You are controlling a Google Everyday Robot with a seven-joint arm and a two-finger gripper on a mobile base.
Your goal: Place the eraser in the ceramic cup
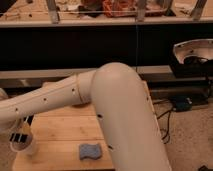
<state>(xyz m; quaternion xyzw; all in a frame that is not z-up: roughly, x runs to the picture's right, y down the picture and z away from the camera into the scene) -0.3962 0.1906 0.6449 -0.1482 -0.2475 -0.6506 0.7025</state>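
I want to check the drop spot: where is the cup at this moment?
In the camera view the cup stands at the left edge of the wooden table, left of the blue eraser. The gripper is right above it.

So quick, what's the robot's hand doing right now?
End effector: at the far left, right over the ceramic cup; the blue eraser lies on the table, not held.

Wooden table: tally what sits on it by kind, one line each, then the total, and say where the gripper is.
Blue sponge-like eraser: 1
White ceramic cup: 1
Small clear object: 1
Total on the wooden table: 3
The gripper hangs at the cup's rim, at the table's left edge.
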